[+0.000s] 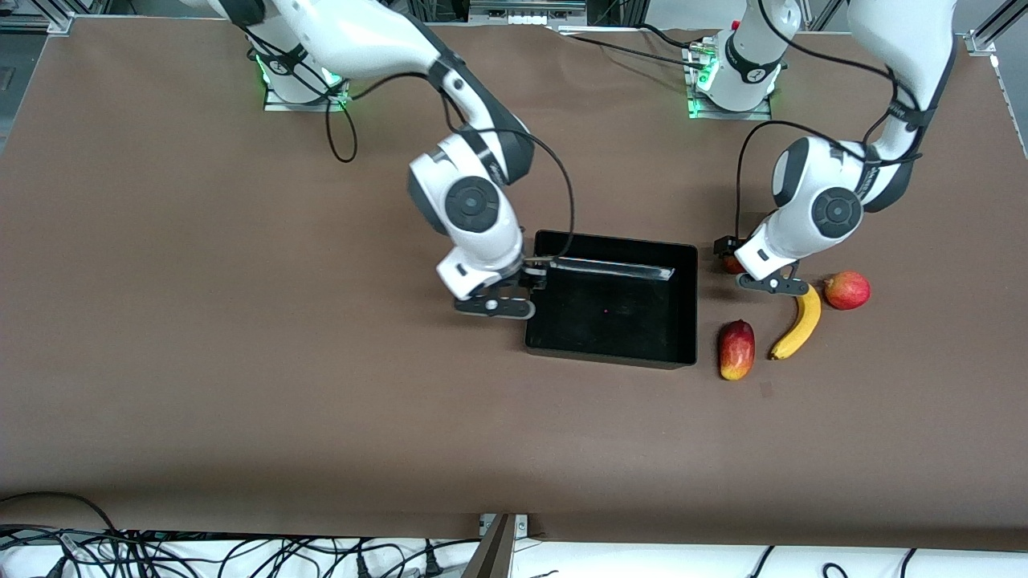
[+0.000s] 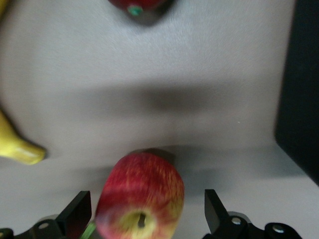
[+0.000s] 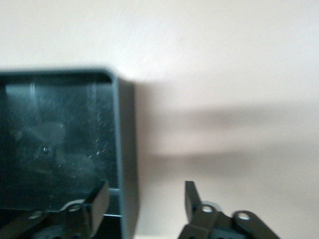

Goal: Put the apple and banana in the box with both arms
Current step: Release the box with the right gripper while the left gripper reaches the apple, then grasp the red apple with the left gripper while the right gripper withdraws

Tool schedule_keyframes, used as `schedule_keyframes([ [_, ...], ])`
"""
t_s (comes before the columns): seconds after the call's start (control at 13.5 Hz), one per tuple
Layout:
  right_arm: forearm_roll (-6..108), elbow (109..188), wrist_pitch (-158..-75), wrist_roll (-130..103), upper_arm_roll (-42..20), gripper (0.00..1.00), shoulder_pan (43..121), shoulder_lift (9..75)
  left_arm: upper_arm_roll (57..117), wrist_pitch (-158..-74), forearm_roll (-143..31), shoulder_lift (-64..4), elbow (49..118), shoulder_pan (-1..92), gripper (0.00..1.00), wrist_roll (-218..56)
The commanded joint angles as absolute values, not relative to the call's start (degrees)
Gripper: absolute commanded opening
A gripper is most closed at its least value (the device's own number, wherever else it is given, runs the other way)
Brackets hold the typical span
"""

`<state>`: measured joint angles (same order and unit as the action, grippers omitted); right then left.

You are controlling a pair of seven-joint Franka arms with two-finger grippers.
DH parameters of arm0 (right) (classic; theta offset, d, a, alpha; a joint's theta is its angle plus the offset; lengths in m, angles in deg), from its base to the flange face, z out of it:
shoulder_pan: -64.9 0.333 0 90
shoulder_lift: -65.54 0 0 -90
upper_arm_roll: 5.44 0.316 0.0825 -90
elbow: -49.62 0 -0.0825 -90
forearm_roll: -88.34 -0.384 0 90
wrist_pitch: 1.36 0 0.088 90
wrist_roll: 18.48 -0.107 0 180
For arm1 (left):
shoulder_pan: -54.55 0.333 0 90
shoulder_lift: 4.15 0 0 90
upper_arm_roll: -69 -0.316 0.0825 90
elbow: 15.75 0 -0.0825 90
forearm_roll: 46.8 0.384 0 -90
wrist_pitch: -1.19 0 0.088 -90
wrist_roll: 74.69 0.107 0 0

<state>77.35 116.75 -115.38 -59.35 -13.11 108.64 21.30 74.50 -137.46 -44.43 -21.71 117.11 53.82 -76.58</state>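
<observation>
The apple [image 2: 139, 199] stands on the table between the open fingers [image 2: 77, 214] of my left gripper [image 2: 145, 215], with a gap on each side. In the front view only a sliver of the apple [image 1: 728, 264] shows under the left gripper [image 1: 733, 258], beside the box. The banana [image 1: 797, 323] lies nearer to the front camera than the apple; its tip [image 2: 22, 151] shows in the left wrist view. My right gripper [image 1: 533, 278] is open well above the wall [image 3: 127, 149] of the black box [image 1: 609, 358] at the right arm's end. The box holds no fruit.
An elongated red-and-yellow fruit [image 1: 736, 349] lies beside the banana, close to the box's corner; its end [image 2: 135, 5] shows in the left wrist view. A smooth pink-red round fruit [image 1: 846, 290] lies beside the banana toward the left arm's end. Brown table [image 1: 241, 361] all round.
</observation>
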Motion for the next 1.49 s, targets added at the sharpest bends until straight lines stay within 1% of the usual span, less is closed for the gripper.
schedule_keyframes([
  [0.0, 76.83, 118.00, -109.21, -50.85, -14.76, 1.00, 103.59, 28.16, 74.71, -139.09, -43.19, -22.35, 117.84, 54.02, 0.47, -76.45],
  [0.07, 75.78, 118.17, -108.68, -50.82, -14.76, 1.00, 101.83, 30.88, 74.71, -138.91, -43.19, -22.26, 117.84, 54.02, 0.31, -76.54],
  [0.15, 74.47, 118.78, -106.76, -50.56, -14.93, 1.00, 100.33, 33.34, 74.71, -138.47, -43.19, -21.91, 117.75, 54.11, 0.19, -76.45],
  [0.22, 74.19, 118.96, -103.61, -50.38, -15.37, 1.00, 98.49, 35.46, 74.71, -136.99, -43.19, -21.30, 117.06, 54.19, 0.16, -76.02],
  [0.37, 74.10, 121.14, -97.62, -46.80, -16.68, 1.00, 96.20, 40.99, 74.71, -131.12, -43.28, -17.97, 113.47, 54.11, 0.15, -75.92],
  [0.45, 74.19, 124.03, -96.81, -44.17, -18.61, 1.00, 96.10, 44.50, 74.89, -125.35, -43.28, -17.26, 109.27, 53.85, 0.15, -76.01],
  [0.59, 74.62, 133.41, -96.45, -38.63, -22.47, 1.00, 96.01, 53.62, 77.86, -111.38, -43.98, -18.82, 97.25, 53.76, 0.16, -76.80],
  [0.67, 74.98, 138.42, -96.72, -37.38, -23.80, 1.00, 96.01, 57.93, 79.70, -107.83, -44.33, -21.18, 91.71, 53.58, 0.16, -78.37],
  [0.74, 76.20, 142.13, -96.72, -35.63, -23.98, 1.00, 94.62, 61.72, 82.42, -106.49, -44.60, -23.29, 87.91, 53.15, 0.16, -81.95],
  [0.82, 79.08, 144.08, -96.28, -33.96, -23.12, 1.00, 92.60, 64.37, 84.27, -106.57, -44.69, -25.23, 86.13, 52.01, 0.16, -87.38],
  [0.89, 80.85, 145.23, -94.71, -32.47, -21.54, 1.00, 89.80, 66.31, 84.73, -107.26, -44.69, -27.25, 85.16, 49.74, 0.16, -93.88],
  [0.97, 81.65, 145.33, -93.22, -30.71, -19.09, 1.00, 86.29, 67.20, 84.73, -109.97, -44.69, -29.44, 85.06, 47.63, 0.16, -98.12],
  [1.11, 84.19, 145.24, -91.89, -27.89, -15.22, 1.00, 80.92, 67.82, 84.64, -116.65, -44.08, -33.23, 86.89, 45.41, 0.16, -101.67],
  [1.26, 84.73, 145.33, -91.53, -25.95, -11.27, 1.00, 75.65, 67.91, 84.64, -123.05, -43.72, -35.26, 89.79, 45.58, 0.17, -101.85],
  [1.34, 85.43, 145.24, -91.53, -25.86, -7.76, 1.00, 72.14, 67.91, 84.64, -126.83, -43.72, -36.05, 91.37, 45.41, 0.25, -102.11],
  [1.41, 85.96, 145.24, -91.53, -25.86, -5.12, 1.00, 69.58, 68.00, 84.64, -129.83, -43.72, -36.58, 93.04, 45.58, 0.37, -102.38],
])
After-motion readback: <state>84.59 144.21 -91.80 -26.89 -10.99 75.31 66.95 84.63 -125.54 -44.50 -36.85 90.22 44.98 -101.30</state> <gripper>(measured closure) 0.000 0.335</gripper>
